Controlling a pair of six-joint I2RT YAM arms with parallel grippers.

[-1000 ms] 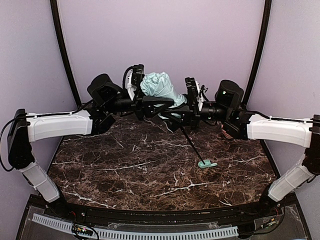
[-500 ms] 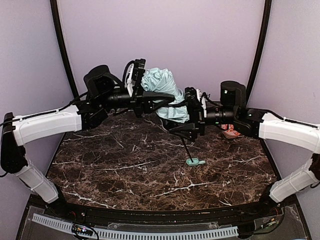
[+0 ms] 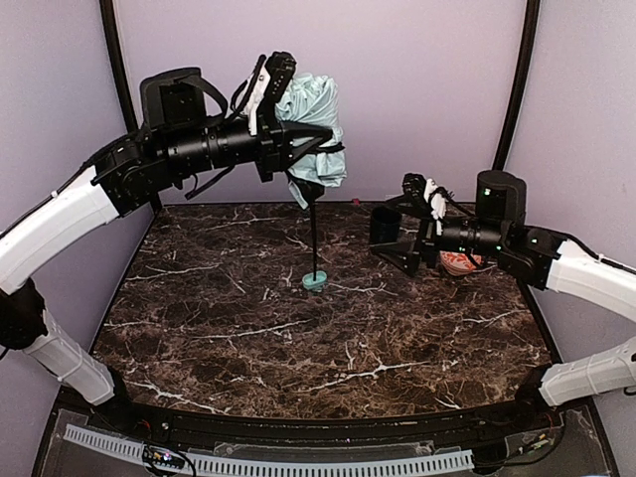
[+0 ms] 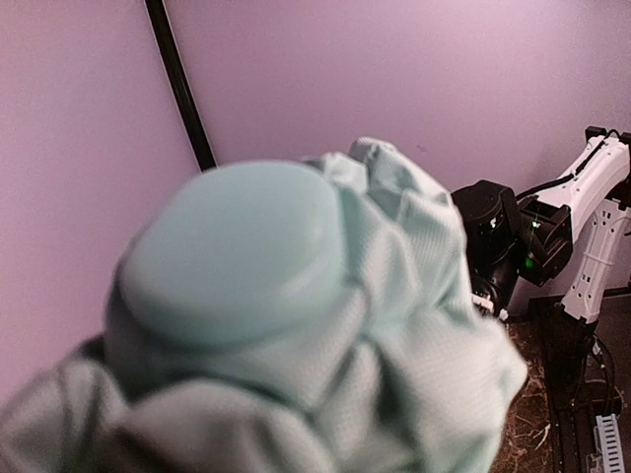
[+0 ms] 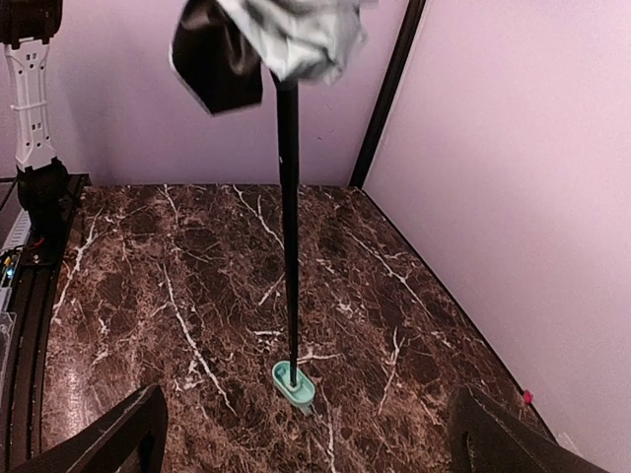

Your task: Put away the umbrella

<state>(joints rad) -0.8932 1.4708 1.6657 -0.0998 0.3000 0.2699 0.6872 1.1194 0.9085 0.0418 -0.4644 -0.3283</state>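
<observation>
my left gripper [image 3: 316, 139] is up high with its fingers closed narrow on the umbrella [image 3: 316, 104], pinching the bunched canopy from both sides. the fabric between and above those fingers is pale mint, crumpled into soft puffy folds, with a fine woven texture that shows in the left wrist view. a smooth, rounded mint cap [image 4: 237, 251] sits in the middle of the folds, close to the lens and blurred. i cannot see the left fingers themselves in that view. just under them a flap of the black underside [image 5: 217, 54] hangs loose and creased.

straight down from the grip the thin black shaft [image 3: 314, 234] hangs upright, a plain straight rod. it ends in the small oval mint handle [image 3: 315, 281] at the table [image 3: 229, 338], a dark brown marble slab veined in white. whether the handle rests on the stone or hangs just over it, i cannot tell.

my right gripper [image 3: 391, 241] is low and well apart from the umbrella, its jaws spread wide and holding nothing. in the right wrist view the two dark fingers [image 5: 118, 434] show only at the lower corners. the shaft and handle stand ahead of them, in line with the gap between them. smooth lilac walls [image 3: 397, 79] close in behind.
</observation>
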